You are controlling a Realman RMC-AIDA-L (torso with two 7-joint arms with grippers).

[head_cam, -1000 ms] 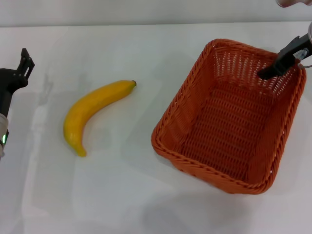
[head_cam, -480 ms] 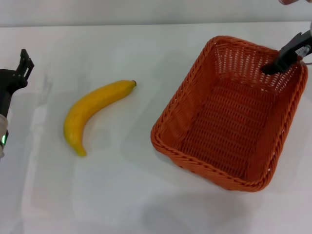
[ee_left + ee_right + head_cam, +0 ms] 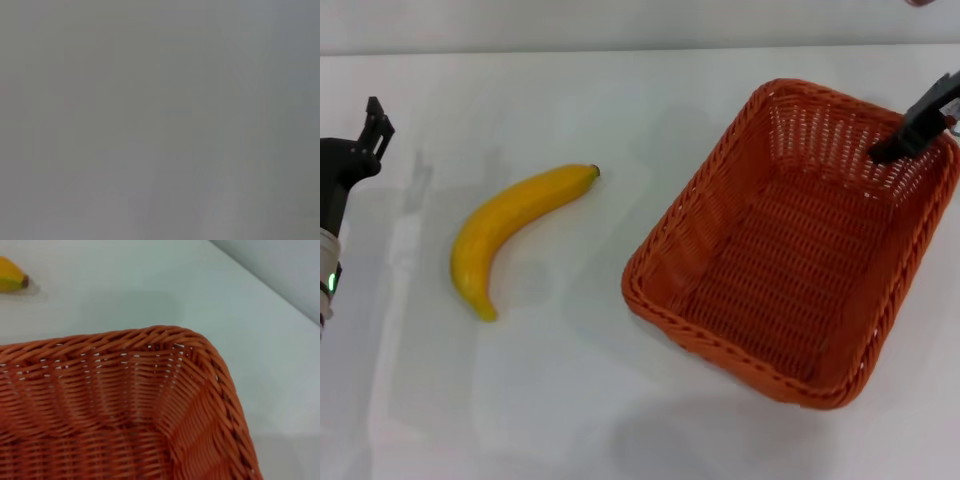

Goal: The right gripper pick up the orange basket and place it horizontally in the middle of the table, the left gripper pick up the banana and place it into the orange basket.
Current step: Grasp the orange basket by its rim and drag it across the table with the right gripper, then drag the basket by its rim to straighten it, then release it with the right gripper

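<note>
The orange basket (image 3: 790,260) lies at an angle on the right side of the white table (image 3: 620,400), with nothing in it. At its far right rim, my right gripper (image 3: 918,126) is closing on the wicker, one black finger reaching inside. The right wrist view looks down into a basket corner (image 3: 125,390), with the banana's tip (image 3: 11,280) at the edge. The yellow banana (image 3: 505,225) lies curved on the table left of the basket, touching nothing. My left gripper (image 3: 375,125) hangs open at the far left edge, well apart from the banana. The left wrist view is plain grey.
Bare white tabletop surrounds the banana and basket. A pale wall runs along the table's far edge (image 3: 620,48). The basket's right side reaches almost to the edge of the head view.
The basket has turned: its far end swung right with my right gripper, while its near left corner slid slightly left and forward. Banana and left arm stayed put.
</note>
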